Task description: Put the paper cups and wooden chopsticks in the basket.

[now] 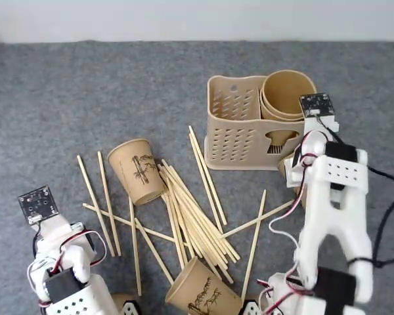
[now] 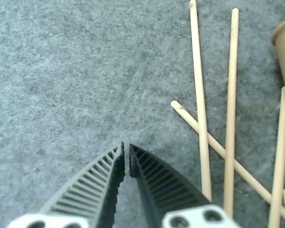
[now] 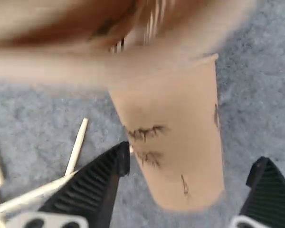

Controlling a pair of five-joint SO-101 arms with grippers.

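Now the right gripper [image 3: 194, 161] is wide open with a paper cup [image 3: 175, 118] between its fingers, just beside the basket [image 1: 240, 141] at 1 o'clock on the table [image 1: 85, 85]. The left gripper [image 2: 126, 152] is pinched shut on nothing at 7 o'clock, and chopsticks [image 1: 190, 210] lie scattered near 6 o'clock.

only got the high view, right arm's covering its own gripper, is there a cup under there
Observer: Yes. The right wrist view shows a paper cup lying between the fingers of the right gripper, and the jaws are wide open.
Operator: is it gripping it
Observer: No. One finger sits close beside the cup's wall. The other stands clear of it, with carpet showing between.
Operator: and the left gripper
Observer: The left gripper is shut on nothing, over bare carpet, with chopsticks lying off to one side.
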